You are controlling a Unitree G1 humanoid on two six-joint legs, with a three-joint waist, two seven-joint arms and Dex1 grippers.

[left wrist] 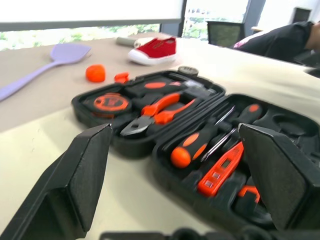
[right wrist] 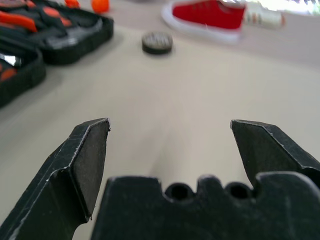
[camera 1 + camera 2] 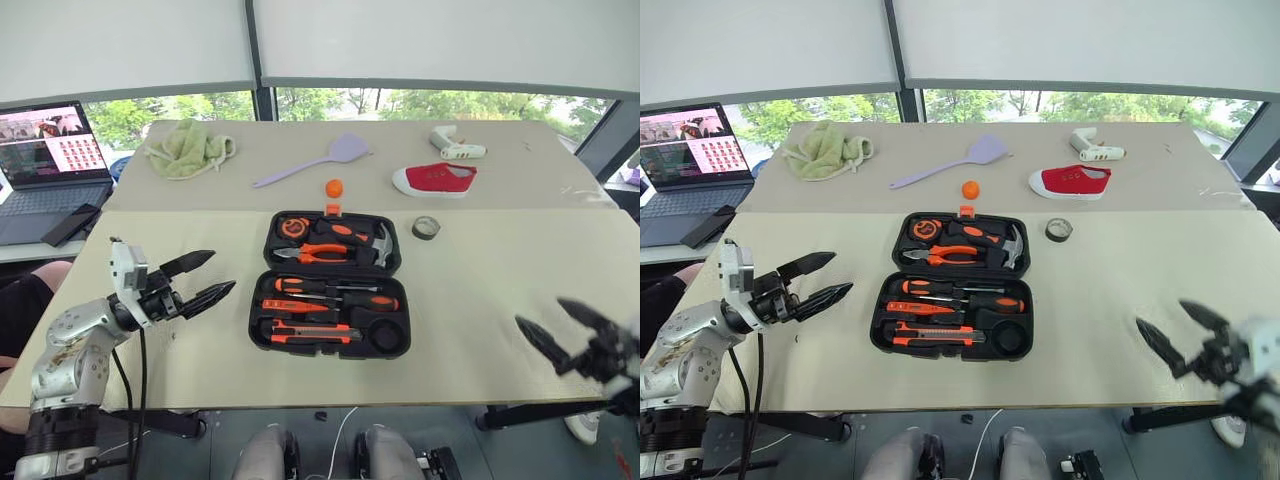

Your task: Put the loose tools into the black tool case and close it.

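Observation:
The black tool case (image 3: pixel 262 300) lies open in the middle of the table, its small orange latch at the far edge. Its near half holds two orange-and-black screwdrivers (image 3: pixel 335 286), (image 3: pixel 345 302) and an orange utility knife (image 3: pixel 312 336). The far half holds pliers, a hammer and a tape measure. A small dark tape roll (image 3: pixel 426 227) lies on the table just right of the case. My left gripper (image 3: pixel 223 270) hangs open to the left of the case, pointing at it, with nothing between its fingers. My right gripper (image 3: pixel 538 311) is open and empty near the front right.
On the far half of the table lie a lilac spatula (image 3: pixel 315 162), a small orange ball (image 3: pixel 334 187), a red shoe (image 3: pixel 435 179), a white glue gun (image 3: pixel 455 146) and a green cloth (image 3: pixel 188 148). A laptop (image 3: pixel 45 165) stands beyond the table's left edge.

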